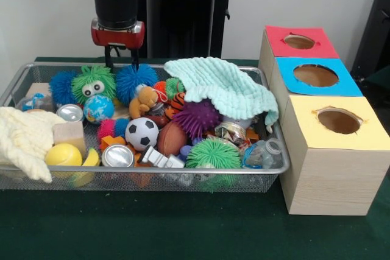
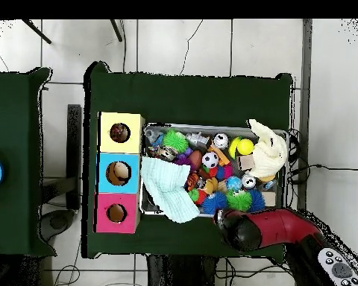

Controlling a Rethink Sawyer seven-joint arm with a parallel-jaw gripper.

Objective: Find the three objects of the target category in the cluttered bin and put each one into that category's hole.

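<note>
My gripper (image 1: 122,60) hangs open over the far rim of the wire bin (image 1: 140,172), with nothing between its fingers. Just below it sit a green spiky ball with eyes (image 1: 92,83) and a blue spiky ball (image 1: 135,78). Also in the bin are a globe ball (image 1: 99,108), a soccer ball (image 1: 141,132), a purple spiky ball (image 1: 196,117), a brown football (image 1: 172,138), a yellow ball (image 1: 63,154) and two cans (image 1: 117,155). To the right stand three boxes with a red hole (image 1: 299,41), a blue hole (image 1: 315,75) and a yellow hole (image 1: 339,120). In the overhead view my arm (image 2: 264,227) covers the gripper.
A mint cloth (image 1: 222,86) drapes over the bin's right part and a cream cloth (image 1: 24,138) over its left end. A plush bear (image 1: 144,101), a wooden block (image 1: 68,132) and a plastic bottle (image 1: 262,153) lie among the toys. The boxes (image 2: 119,173) touch the bin's side.
</note>
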